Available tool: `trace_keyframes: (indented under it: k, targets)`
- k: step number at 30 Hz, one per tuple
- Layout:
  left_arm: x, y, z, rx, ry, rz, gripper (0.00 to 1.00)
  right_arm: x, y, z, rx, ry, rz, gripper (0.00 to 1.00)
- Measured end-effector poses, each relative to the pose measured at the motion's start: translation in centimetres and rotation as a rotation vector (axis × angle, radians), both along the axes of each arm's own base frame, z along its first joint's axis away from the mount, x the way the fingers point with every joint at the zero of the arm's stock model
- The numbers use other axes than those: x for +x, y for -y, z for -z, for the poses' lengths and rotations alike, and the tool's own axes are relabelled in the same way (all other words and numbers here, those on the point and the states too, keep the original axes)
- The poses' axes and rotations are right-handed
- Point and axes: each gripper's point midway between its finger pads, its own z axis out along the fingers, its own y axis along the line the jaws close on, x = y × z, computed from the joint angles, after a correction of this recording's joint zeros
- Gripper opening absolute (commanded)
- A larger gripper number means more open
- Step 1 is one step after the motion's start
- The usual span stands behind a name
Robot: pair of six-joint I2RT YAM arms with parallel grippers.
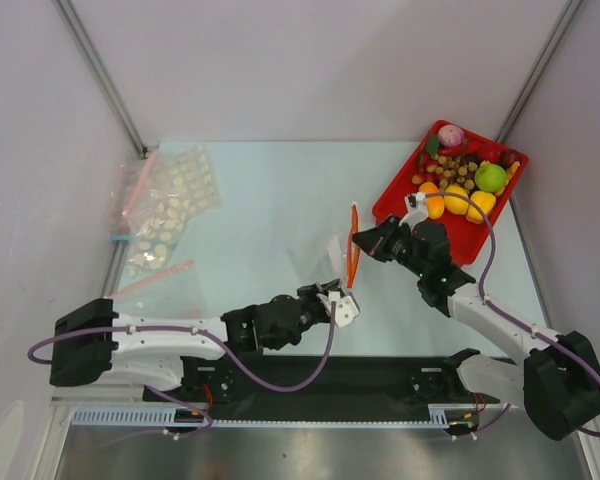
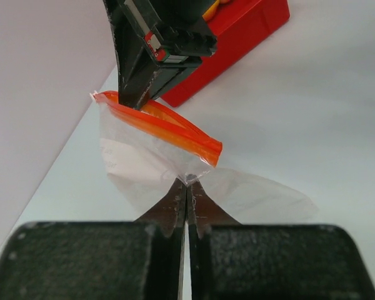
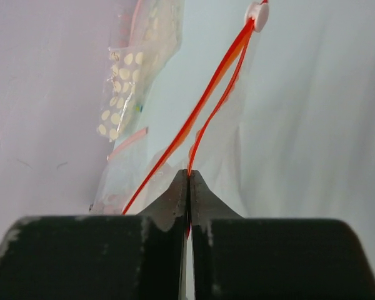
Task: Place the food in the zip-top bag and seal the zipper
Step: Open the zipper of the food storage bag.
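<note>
The clear zip-top bag (image 1: 320,262) hangs above the table's middle, its red-orange zipper (image 1: 353,245) standing on edge between my two grippers. My left gripper (image 2: 187,182) is shut on the clear film right below the near end of the zipper (image 2: 169,128). My right gripper (image 3: 189,174) is shut on one lip of the zipper (image 3: 206,100); the other lip runs off to the left, so the mouth is parted. The food (image 1: 460,185), orange, yellow, green, purple and brown pieces, lies in the red tray (image 1: 388,205). No food shows inside the bag (image 2: 144,162).
Several clear bags printed with white dots (image 1: 170,210) lie at the back left, with pink strips beside them. The red tray (image 2: 237,44) sits just beyond the right gripper's fingers (image 2: 137,81). Walls close in the table on both sides.
</note>
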Motion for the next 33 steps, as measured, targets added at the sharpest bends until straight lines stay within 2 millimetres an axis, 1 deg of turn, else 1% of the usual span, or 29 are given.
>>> trace_keyframes:
  k: [1,3,4,7,9,10,12,13,16,20,24,27,30,33]
  targets:
    - [0.0,-0.1,-0.1,-0.008,-0.006,-0.001,0.15,-0.1,0.0,0.0,0.002,0.0,-0.004,0.0]
    - [-0.1,-0.1,-0.3,-0.023,-0.014,-0.001,0.34,-0.2,0.0,0.0,-0.004,0.01,-0.007,0.0]
    - [-0.2,-0.2,-0.4,-0.037,-0.024,-0.002,0.52,-0.3,0.1,-0.1,-0.008,0.019,-0.006,0.0]
    - [-0.5,-0.7,-1.4,-0.105,-0.061,-0.019,0.66,-0.8,0.7,-1.0,-0.016,0.067,0.005,0.0]
    - [-0.6,-1.2,-2.8,-0.171,-0.084,-0.034,0.71,-1.2,1.0,-2.4,-0.029,0.13,0.023,0.0]
    - [-0.6,-1.7,-3.5,-0.208,-0.097,-0.047,0.77,-1.6,0.9,-3.2,-0.038,0.168,0.024,0.0]
    - [-0.6,-2.5,-5.0,-0.285,-0.126,-0.069,0.82,-2.5,0.4,-4.5,-0.052,0.233,0.015,0.0]
    - [-0.6,-3.0,-5.8,-0.327,-0.147,-0.083,0.87,-3.1,0.1,-5.1,-0.067,0.269,0.009,0.0]
    - [-0.7,-4.0,-7.5,-0.41,-0.197,-0.115,0.93,-4.7,-1.3,-6.1,-0.126,0.348,-0.012,0.0]
    - [-0.8,-4.6,-9.7,-0.501,-0.264,-0.138,0.96,-6.6,-2.9,-6.8,-0.221,0.448,-0.04,0.0]
    - [-0.4,-4.9,-10.7,-0.521,-0.323,-0.182,1.0,-6.5,-2.8,-6.5,-0.303,0.482,-0.006,0.0]
    - [-0.2,-5.4,-11.2,-0.542,-0.357,-0.204,1.0,-6.3,-2.6,-6.4,-0.342,0.493,0.018,0.0]
    - [-0.6,-6.2,-11.5,-0.551,-0.38,-0.192,1.0,-5.7,-1.9,-6.3,-0.368,0.487,0.064,0.0]
    - [-1.5,-7.0,-12.8,-0.584,-0.394,-0.141,1.0,-5.1,-0.9,-6.1,-0.387,0.473,0.113,0.0]
